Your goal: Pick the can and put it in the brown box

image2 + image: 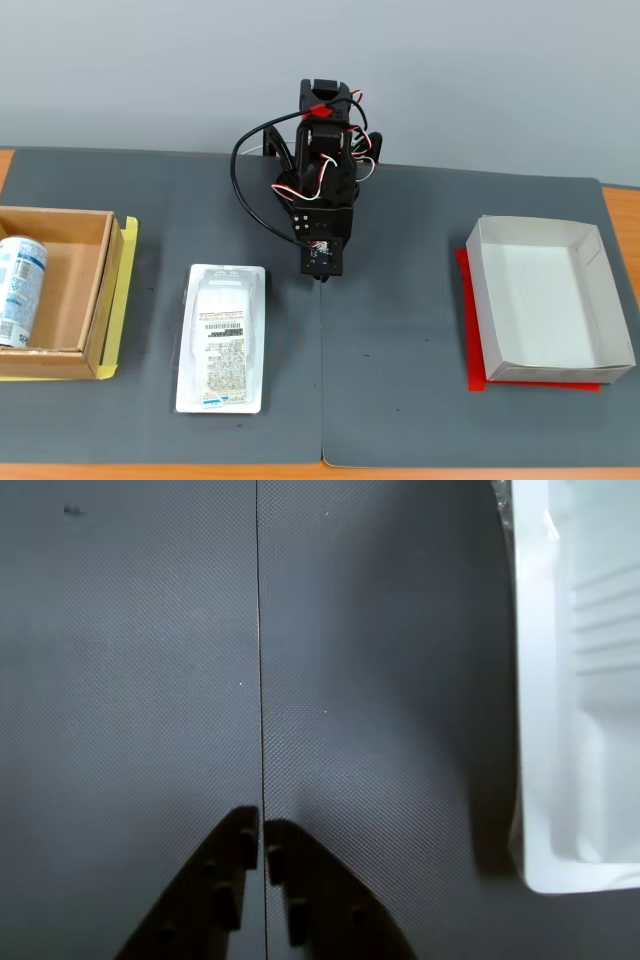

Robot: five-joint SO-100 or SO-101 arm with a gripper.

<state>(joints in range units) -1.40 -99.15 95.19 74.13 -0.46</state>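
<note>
Closed gripper (262, 842) above the dark mat (130, 680), its two fingers pressed together on nothing.

In the fixed view the can (20, 290) lies inside the brown box (95, 290) at far left; the white plastic package (222, 338), probably face-down, lies just beside the arm (325, 190), the white paper box (545, 300) well apart at right.

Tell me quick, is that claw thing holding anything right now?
Gripper: closed and empty, over the bare grey mat; the can already lies in the brown box.
</note>
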